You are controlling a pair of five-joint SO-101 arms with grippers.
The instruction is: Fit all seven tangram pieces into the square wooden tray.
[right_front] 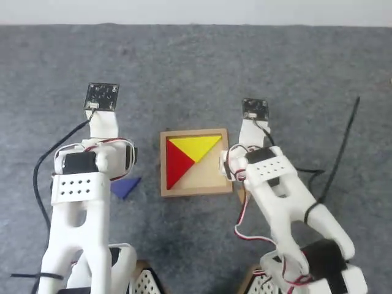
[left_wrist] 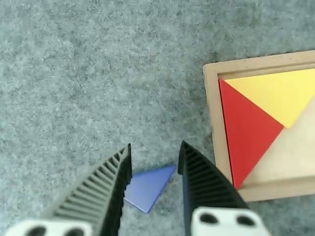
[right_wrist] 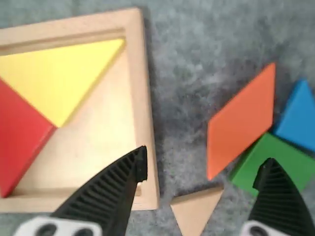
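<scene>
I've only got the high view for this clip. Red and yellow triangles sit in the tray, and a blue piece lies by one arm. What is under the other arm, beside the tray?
Observer: Four pieces lie on the grey mat there: an orange parallelogram, a green piece, a light blue triangle and a plain wooden triangle.
Operator: Is that arm's gripper holding any of them?
Observer: No. The right gripper is open and grips nothing.
Operator: And the arm by the blue piece?
Observer: The left gripper is only partly open, with the dark blue triangle lying on the mat beneath it.
</scene>
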